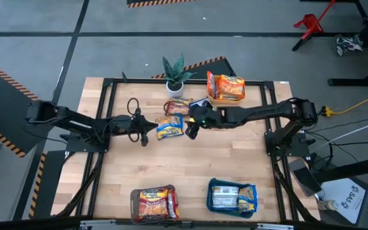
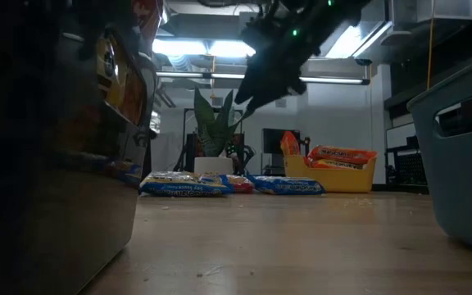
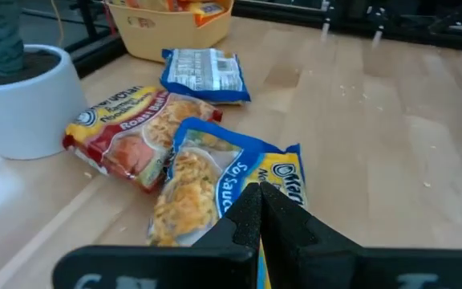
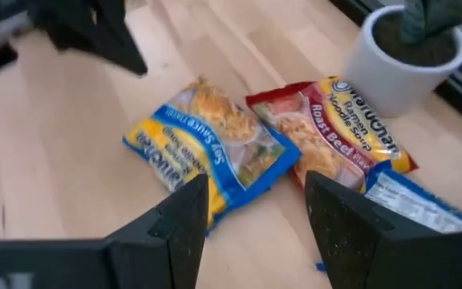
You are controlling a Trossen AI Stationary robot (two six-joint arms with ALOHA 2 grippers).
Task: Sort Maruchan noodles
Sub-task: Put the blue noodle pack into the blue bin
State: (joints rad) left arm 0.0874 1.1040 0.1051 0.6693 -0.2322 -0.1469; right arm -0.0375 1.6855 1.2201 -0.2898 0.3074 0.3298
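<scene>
The right gripper [image 1: 191, 130] hangs in the air over the loose packets in the middle of the table [image 1: 235, 166], and its fingers are apart with nothing between them. Right under it lies the blue packet [image 4: 207, 148], flat on the wood. The red packet [image 4: 339, 128] touches it on the side by the plant pot [image 4: 407, 60], and another blue packet [image 3: 204, 74] lies past that, near the yellow tray [image 1: 225, 89]. The left gripper [image 1: 143, 138] waits just beside the blue packet with its fingers pressed together, holding nothing. I think the next job is to grab the blue packet. To do it well, go straight down with one finger on each long side, keep off the red packet, and squeeze softly, because the shiny wrap may slip
</scene>
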